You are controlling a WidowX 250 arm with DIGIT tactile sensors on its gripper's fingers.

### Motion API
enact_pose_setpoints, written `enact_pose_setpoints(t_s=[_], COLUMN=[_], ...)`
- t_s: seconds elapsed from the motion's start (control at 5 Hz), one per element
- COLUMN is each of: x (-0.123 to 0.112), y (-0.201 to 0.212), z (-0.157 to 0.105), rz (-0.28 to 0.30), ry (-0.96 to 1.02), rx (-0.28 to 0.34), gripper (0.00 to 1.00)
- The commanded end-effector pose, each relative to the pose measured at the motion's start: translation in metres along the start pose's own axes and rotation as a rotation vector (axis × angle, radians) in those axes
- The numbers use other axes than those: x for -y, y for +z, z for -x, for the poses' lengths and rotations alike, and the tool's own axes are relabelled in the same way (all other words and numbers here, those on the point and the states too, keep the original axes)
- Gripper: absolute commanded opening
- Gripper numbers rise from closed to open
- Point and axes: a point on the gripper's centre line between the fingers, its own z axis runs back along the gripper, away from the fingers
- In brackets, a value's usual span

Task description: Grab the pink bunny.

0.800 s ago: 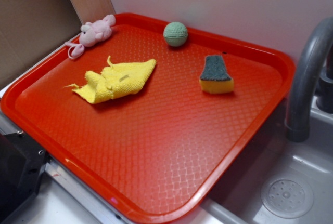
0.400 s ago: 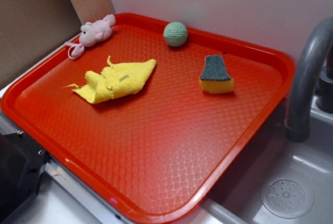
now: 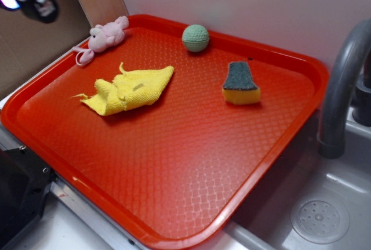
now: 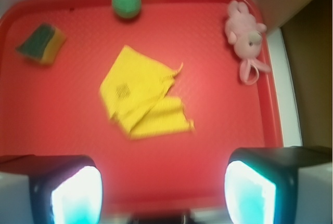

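Up high, well away from the toys: gripper (image 4: 164,195), jaws spread wide, nothing between them. Only a bit of it peeking in at the top left corner of the outside view. Two fingers (image 4: 75,190) at the bottom of the wrist view, glowing white and blue.

Down below: big red tray (image 3: 191,163). Tucked in one far corner of it, pink bunny (image 3: 106,35), lying on its side, right against the rim. Thin pink loop hanging off it, over the tray's edge. Not touched by anything.

Near the bunny but apart from it: yellow cloth (image 3: 128,89), crumpled and flat on the tray. By the back rim: green ball (image 3: 196,37). Further along: sponge (image 3: 240,84), green on top, yellow under.

Off to the side of the tray: gray tap (image 3: 342,82) and a sink (image 3: 324,215).
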Motion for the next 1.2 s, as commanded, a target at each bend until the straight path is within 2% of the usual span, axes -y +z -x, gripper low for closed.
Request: enact_pose_setpoints(t_s=[0.0,0.4,1.0], x=[-0.034,-0.062,-0.062], y=[-0.04,-0.08,-0.08], z=[-0.031,-0.054,-0.054], rz=[-0.074,-0.069,-0.069], ry=[0.067,0.14,0.14], rx=[0.145,0.129,0.129], gripper=[1.0,1.0,1.0])
